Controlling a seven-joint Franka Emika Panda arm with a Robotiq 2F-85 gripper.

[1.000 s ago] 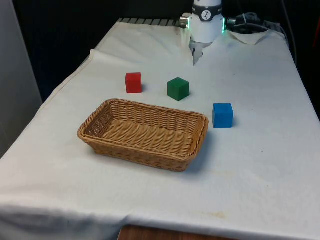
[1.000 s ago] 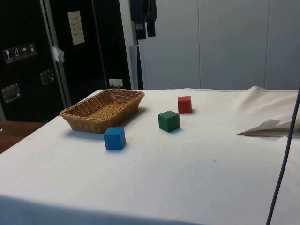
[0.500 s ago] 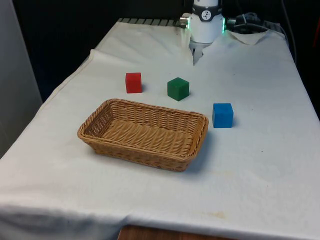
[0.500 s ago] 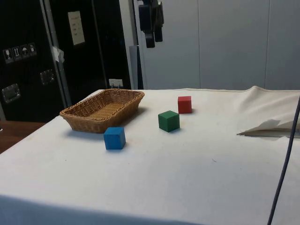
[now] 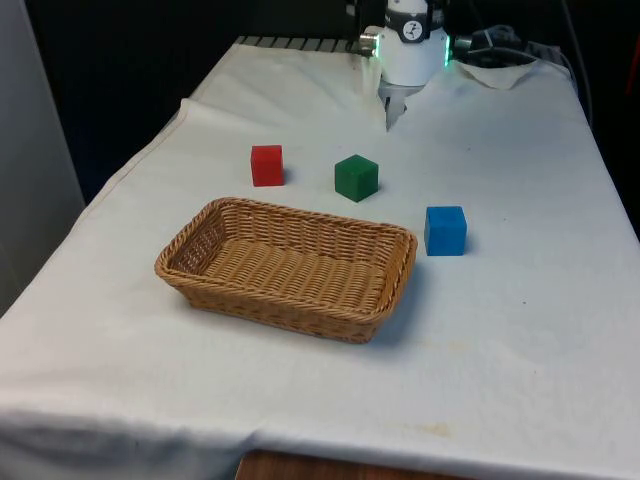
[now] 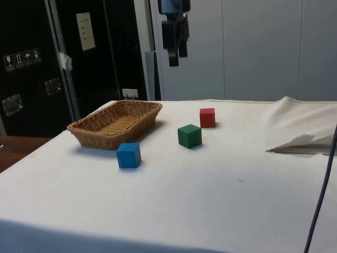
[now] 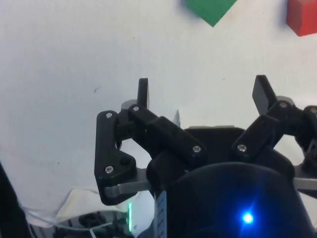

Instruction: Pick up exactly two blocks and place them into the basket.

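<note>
the gripper [image 6: 175,58] hangs high above the table with its fingers spread apart and nothing between them; in the side view it has dropped lower and shifted toward the blocks since a moment ago. under it lie the green block [image 5: 356,177], red block [image 5: 266,165] and blue block [image 5: 445,230], all outside the basket [image 5: 205,285], none moved.

bg: dark cabinets [image 6: 31,63] | pale wall panels [image 6: 263,47] | white tablecloth [image 5: 520,330]
</note>
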